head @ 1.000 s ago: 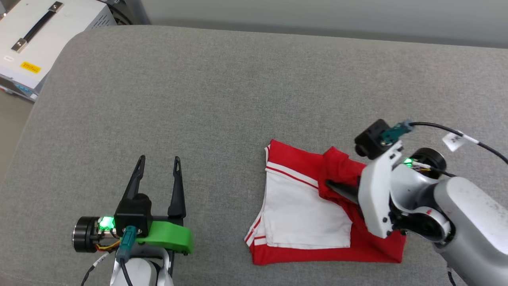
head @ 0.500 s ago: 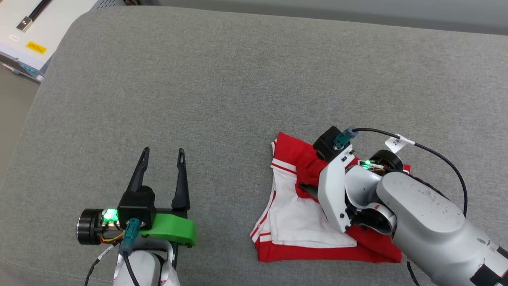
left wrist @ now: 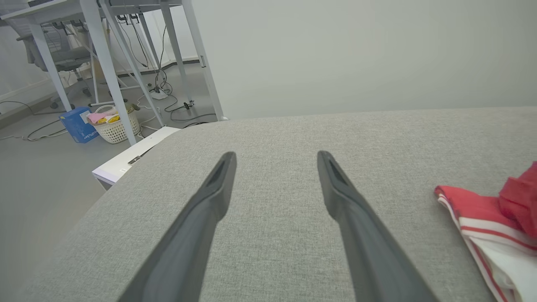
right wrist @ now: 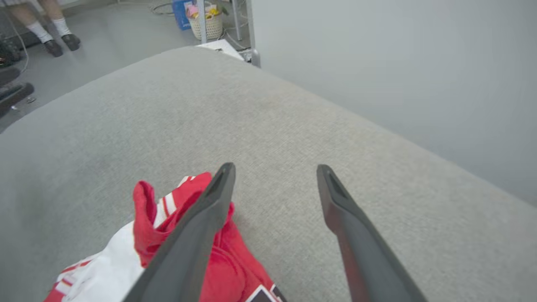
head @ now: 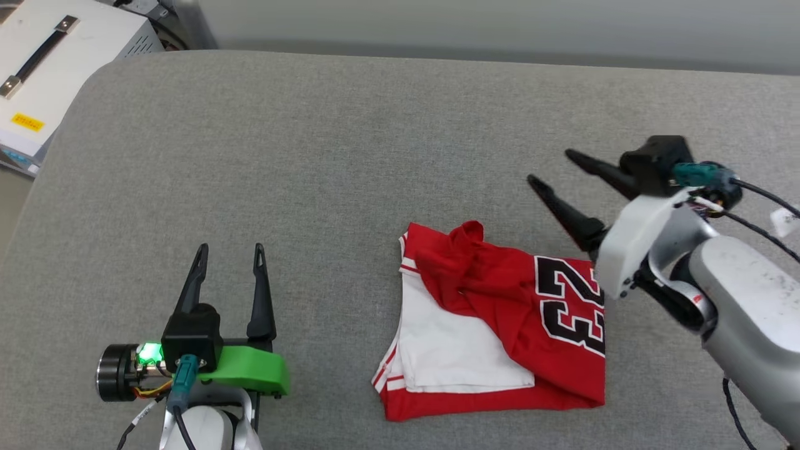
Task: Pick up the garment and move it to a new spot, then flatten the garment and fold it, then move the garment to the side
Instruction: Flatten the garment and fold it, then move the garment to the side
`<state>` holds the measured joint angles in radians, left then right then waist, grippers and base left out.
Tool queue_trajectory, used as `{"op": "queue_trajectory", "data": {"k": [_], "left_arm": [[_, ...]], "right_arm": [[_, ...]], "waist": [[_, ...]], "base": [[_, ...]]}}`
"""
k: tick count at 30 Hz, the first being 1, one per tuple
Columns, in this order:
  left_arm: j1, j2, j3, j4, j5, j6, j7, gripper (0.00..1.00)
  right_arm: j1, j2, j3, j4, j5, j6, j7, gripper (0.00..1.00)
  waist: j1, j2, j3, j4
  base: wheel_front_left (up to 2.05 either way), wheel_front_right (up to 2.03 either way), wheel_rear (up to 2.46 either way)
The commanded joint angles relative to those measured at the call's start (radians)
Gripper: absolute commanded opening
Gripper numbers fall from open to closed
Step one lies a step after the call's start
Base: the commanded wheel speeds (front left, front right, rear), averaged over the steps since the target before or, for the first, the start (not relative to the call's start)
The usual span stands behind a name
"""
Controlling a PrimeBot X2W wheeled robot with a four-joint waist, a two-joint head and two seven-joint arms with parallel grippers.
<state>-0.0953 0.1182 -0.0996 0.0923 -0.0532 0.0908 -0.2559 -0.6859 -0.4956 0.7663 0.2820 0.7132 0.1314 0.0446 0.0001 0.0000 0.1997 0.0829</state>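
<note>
Garment, a red jersey-style T-shirt [head: 500,312] with white sleeves, loosely folded on grey fabric table [head: 312,144].
Black 23 faces up; jaws of right arm [head: 737,287] spread, empty, beside its far right corner; jaws of left arm [head: 206,431] spread, well to its left.

Garment [head: 500,325]: red jersey tee, folded to a rough rectangle, flat on the grey cushion [head: 350,156], nr its front edge, right of centre. White sleeve w/ striped trim on top at left; black 23 (white-outlined) faces up at right; red fabric bunched at back-left.
</note>
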Motion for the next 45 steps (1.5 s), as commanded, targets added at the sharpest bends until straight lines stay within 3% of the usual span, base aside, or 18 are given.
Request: {"op": "queue_trajectory", "data": {"k": [1,7,11,17,30,40,45], "left_arm": [[0.017,0.004,0.004,-0.008,0.005,-0.003,-0.006,1.0],[0.045,0.004,0.019,-0.025,0.002,-0.006,-0.006,1.0],[0.06,0.002,0.025,-0.032,0.002,-0.008,-0.006,1.0],[0.084,-0.002,0.023,-0.033,0.002,-0.015,-0.006,1.0],[0.142,-0.006,0.025,-0.045,-0.007,-0.03,-0.006,1.0],[0.153,-0.009,0.026,-0.044,-0.003,-0.027,-0.006,1.0],[0.138,-0.012,0.025,-0.048,-0.002,-0.029,-0.006,1.0]], "right_arm": [[0.042,-0.001,-0.052,-0.001,-0.045,-0.001,-0.051,1.0],[0.205,0.046,-0.336,-0.01,-0.227,-0.001,-0.23,1.0],[0.312,0.11,-0.501,-0.052,-0.329,-0.001,-0.275,1.0],[0.474,0.217,-0.657,-0.139,-0.421,-0.001,-0.297,1.0],[0.702,0.355,-0.746,-0.217,-0.47,-0.001,-0.303,1.0],[0.707,0.354,-0.749,-0.232,-0.49,-0.001,-0.287,1.0],[0.624,0.308,-0.744,-0.266,-0.489,-0.001,-0.268,1.0]], "waist": [[-0.0001,0.0,-0.028,-0.031],[-0.0001,0.0,-0.057,-0.064],[-0.0001,0.0,-0.072,-0.08],[-0.0001,0.0,-0.105,-0.087],[-0.0001,0.0,-0.155,-0.082],[-0.0001,0.0,-0.159,-0.073],[-0.0001,0.0,-0.13,-0.064]], "base": [[0.0,0.0,0.0],[0.0,0.0,0.0],[0.0,0.0,0.0],[0.0,0.0,0.0],[0.0,0.0,0.0],[0.0,0.0,0.0],[0.0,0.0,0.0]]}}
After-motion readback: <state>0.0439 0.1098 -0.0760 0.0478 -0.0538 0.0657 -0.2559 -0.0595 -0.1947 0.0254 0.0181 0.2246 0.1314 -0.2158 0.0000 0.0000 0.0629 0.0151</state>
